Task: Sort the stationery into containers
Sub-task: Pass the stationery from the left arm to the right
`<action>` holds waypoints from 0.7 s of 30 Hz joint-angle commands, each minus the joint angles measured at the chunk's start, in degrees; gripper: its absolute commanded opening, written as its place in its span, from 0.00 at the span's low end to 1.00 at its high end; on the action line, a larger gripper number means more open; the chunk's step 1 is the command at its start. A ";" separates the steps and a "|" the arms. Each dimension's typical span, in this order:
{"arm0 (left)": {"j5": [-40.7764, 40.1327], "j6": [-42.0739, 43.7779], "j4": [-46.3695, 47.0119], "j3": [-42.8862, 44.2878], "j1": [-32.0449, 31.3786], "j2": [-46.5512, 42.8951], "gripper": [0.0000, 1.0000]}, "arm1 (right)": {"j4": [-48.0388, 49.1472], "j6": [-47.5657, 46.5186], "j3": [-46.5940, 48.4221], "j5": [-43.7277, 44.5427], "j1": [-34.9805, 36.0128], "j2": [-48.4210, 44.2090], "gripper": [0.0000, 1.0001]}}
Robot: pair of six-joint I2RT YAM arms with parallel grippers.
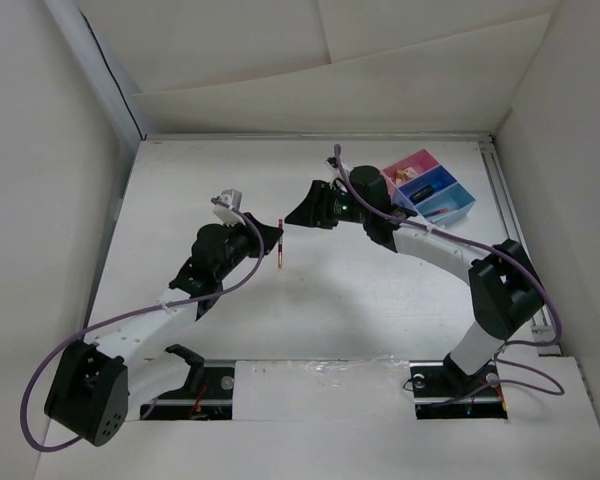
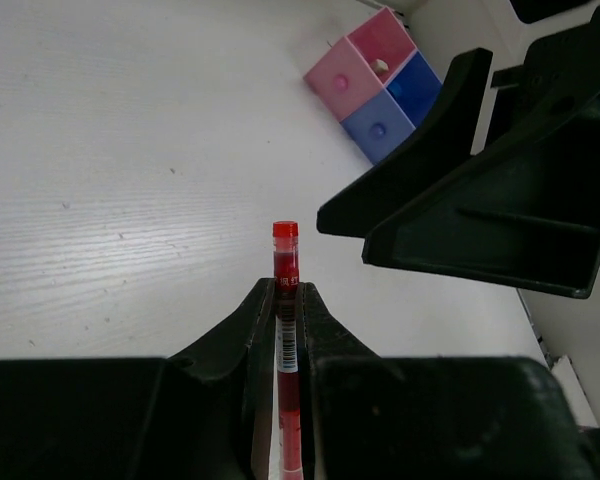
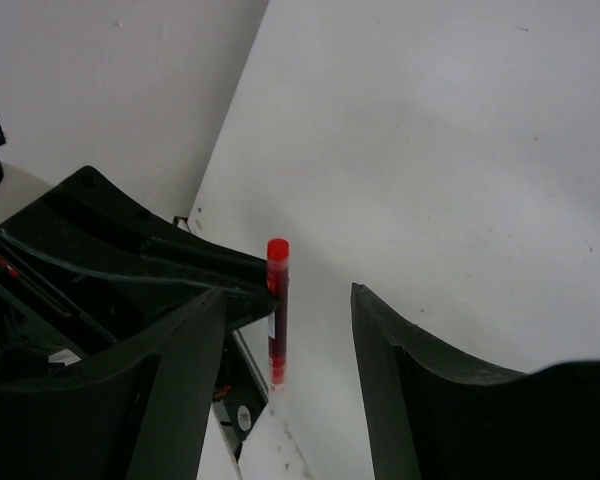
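My left gripper (image 1: 272,238) is shut on a thin red pen (image 1: 279,243) and holds it above the table near the middle. In the left wrist view the pen (image 2: 285,290) sticks out past the closed gripper (image 2: 285,292). My right gripper (image 1: 305,207) is open, facing the left one, a little right of the pen. In the right wrist view the pen (image 3: 277,305) stands between my open fingers (image 3: 390,350), touching neither. The joined trays (image 1: 428,188), pink, dark blue and light blue, sit at the back right, partly hidden by the right arm; they also show in the left wrist view (image 2: 375,75) with small items inside.
White walls enclose the table on the left, back and right. A metal rail (image 1: 515,215) runs along the right edge. Purple cables (image 1: 130,315) trail along both arms. The arm bases (image 1: 190,385) stand at the near edge.
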 commanded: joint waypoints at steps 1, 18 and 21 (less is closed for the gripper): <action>3.04 2.25 3.30 -0.26 -0.88 -1.54 0.00 | 5.38 1.61 3.08 -1.73 0.22 0.23 0.59; 3.49 2.16 3.83 0.27 -2.99 -2.68 0.00 | 7.93 3.90 3.08 -2.34 1.27 3.13 0.30; 2.88 2.16 3.83 0.27 -3.61 -2.68 0.00 | 8.55 3.90 2.56 -2.86 1.27 3.65 0.29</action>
